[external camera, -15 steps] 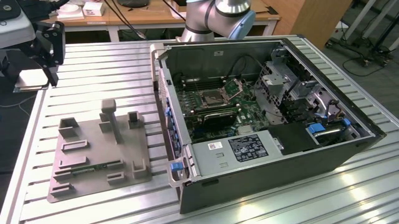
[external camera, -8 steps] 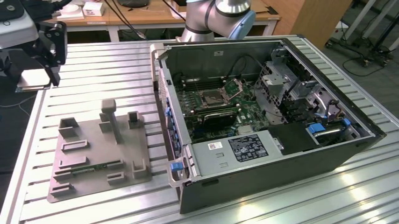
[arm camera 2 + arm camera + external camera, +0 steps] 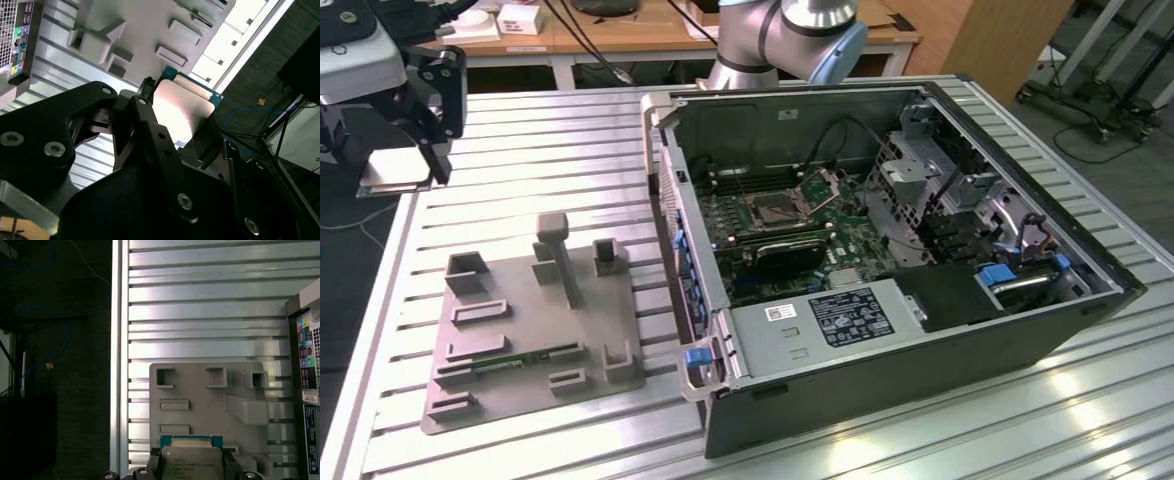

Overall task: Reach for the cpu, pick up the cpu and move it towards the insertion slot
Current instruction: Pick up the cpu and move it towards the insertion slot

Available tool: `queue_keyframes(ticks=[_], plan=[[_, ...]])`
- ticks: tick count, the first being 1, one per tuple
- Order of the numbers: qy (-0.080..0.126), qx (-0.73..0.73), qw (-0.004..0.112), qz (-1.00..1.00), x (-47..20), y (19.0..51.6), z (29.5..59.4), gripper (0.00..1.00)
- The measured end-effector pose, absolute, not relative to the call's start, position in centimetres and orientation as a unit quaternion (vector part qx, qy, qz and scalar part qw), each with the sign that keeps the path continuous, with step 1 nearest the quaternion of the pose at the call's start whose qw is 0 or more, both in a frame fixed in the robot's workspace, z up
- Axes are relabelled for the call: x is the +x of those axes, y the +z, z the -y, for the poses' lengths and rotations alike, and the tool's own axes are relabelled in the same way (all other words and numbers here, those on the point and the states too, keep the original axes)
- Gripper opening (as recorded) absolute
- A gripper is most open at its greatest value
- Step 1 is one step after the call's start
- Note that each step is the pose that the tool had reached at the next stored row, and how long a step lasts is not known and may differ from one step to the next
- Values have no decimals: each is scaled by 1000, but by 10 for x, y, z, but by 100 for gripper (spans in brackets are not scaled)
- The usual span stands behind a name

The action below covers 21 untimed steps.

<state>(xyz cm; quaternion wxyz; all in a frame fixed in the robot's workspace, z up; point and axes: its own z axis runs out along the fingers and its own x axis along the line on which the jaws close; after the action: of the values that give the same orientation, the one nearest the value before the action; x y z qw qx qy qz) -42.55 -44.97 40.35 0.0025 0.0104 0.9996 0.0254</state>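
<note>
At the exterior view's left, above the edge of the ribbed metal table [image 3: 547, 140], the black gripper [image 3: 387, 155] hangs clamped on the cpu [image 3: 394, 172]. In the second wrist view its fingers [image 3: 150, 127] pinch the chip's opposite sides. Below it, on the table, lies the grey tray [image 3: 520, 330]. To the right stands the open computer case [image 3: 894, 390], with the insertion slot [image 3: 774, 208] on its green motherboard [image 3: 854, 240], well apart from the chip. A wooden desk [image 3: 654, 40] stands behind.
</note>
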Motion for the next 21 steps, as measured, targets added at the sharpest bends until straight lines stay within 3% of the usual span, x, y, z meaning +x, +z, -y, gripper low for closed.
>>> queue_keyframes(ticks=[21], plan=[[25,10,4,-1000,-419,402,450,55]])
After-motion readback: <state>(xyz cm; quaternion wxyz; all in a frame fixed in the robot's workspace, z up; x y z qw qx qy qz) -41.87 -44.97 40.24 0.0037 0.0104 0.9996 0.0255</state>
